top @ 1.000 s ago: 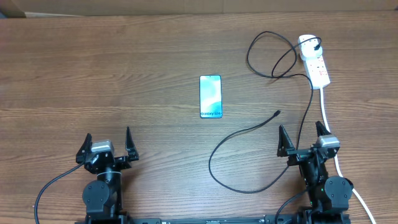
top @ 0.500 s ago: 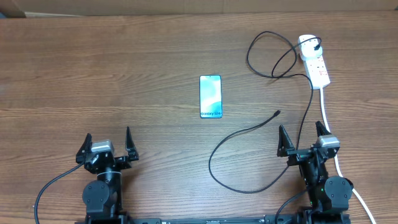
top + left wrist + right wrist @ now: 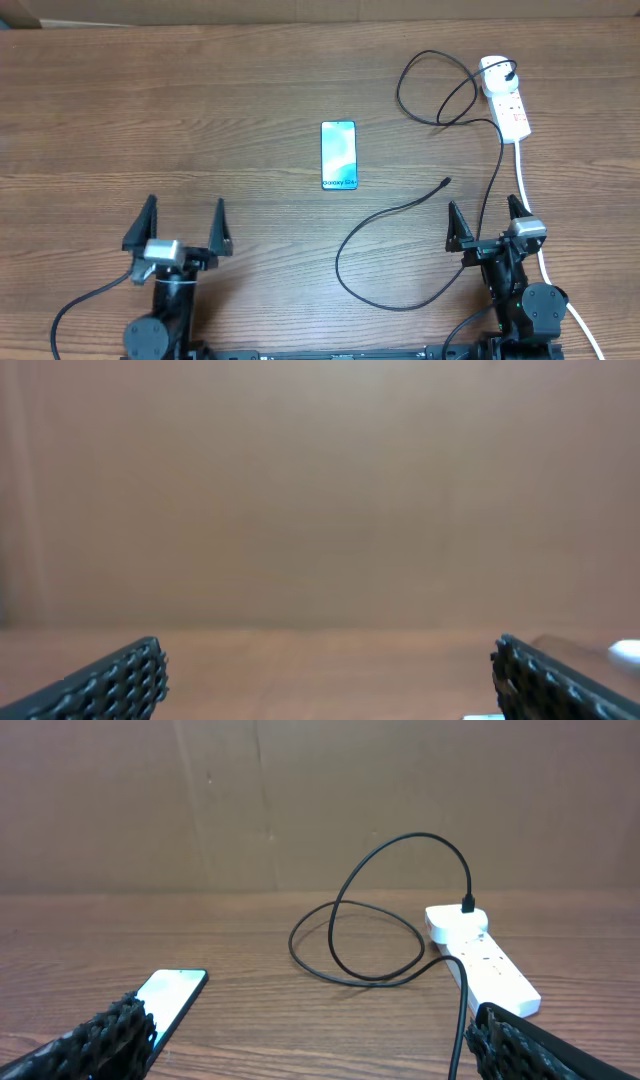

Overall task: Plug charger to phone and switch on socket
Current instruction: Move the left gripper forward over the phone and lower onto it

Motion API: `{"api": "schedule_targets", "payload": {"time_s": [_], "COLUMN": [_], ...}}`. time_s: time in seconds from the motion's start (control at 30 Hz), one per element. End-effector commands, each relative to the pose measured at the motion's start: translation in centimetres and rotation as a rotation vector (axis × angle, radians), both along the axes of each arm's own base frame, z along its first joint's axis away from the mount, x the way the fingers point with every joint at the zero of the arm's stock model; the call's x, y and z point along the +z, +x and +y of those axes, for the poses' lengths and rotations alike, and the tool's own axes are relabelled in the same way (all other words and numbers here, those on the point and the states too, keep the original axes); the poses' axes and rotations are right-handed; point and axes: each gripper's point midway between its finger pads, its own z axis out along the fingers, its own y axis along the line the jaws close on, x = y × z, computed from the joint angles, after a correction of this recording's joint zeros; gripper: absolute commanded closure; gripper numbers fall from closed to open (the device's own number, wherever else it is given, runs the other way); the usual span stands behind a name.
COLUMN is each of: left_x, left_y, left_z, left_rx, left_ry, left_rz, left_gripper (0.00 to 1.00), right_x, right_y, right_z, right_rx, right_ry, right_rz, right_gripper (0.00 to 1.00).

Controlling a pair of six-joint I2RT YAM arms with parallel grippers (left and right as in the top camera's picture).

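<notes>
The phone (image 3: 338, 155) lies flat mid-table, its light blue screen up; the right wrist view has it at the lower left (image 3: 168, 999). The black charger (image 3: 338, 262) is plugged into the white socket (image 3: 505, 99) at the far right. It loops there, then curves across the table to its connector tip (image 3: 445, 183), which lies right of the phone and apart from it. My left gripper (image 3: 185, 206) and right gripper (image 3: 482, 204) stand open near the front edge, holding nothing. In the right wrist view the charger (image 3: 340, 902) arcs up from the socket (image 3: 482, 956).
The socket's thick white lead (image 3: 524, 185) runs down the right side past my right arm. A brown cardboard wall (image 3: 320, 800) stands along the table's far edge. In the left wrist view mostly the wall shows between the fingertips (image 3: 115, 682).
My left gripper has shifted a little to the right and its fingers now reach farther up the table. The right arm, phone and charger have not moved.
</notes>
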Motion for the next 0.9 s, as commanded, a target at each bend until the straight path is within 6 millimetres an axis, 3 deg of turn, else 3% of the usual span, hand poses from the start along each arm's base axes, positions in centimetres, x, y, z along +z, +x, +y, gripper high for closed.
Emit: {"api": "schedule_targets", "payload": {"time_s": [0.0, 0.23, 0.47, 0.67, 0.87], "left_x": [2.1, 6.2, 9.3, 11.7, 13.0], "left_y": [-1.2, -3.3, -4.5, -3.6, 0.2], "left_z": [-2.0, -2.1, -2.1, -2.0, -2.8], "left_rx": [-0.123, -0.121, -0.119, -0.1, -0.162], "left_ry": [0.016, 0.035, 0.04, 0.06, 0.053], "left_rz": [-0.094, -0.282, -0.325, -0.174, 0.174], "left_gripper": [0.0, 0.0, 0.0, 0.0, 0.0], "right_x": [-0.3, -0.3, -0.3, -0.3, -0.3], "right_y": [0.0, 0.0, 0.0, 0.0, 0.0], "right_z": [-0.1, -0.1, -0.1, -0.1, -0.1], "right_rx": [-0.006, -0.006, -0.006, -0.006, -0.006], "right_ry": [-0.004, -0.004, -0.004, -0.004, -0.004], "right_rz": [0.001, 0.001, 0.001, 0.0, 0.001], "right_gripper": [0.0, 0.0, 0.0, 0.0, 0.0]}}
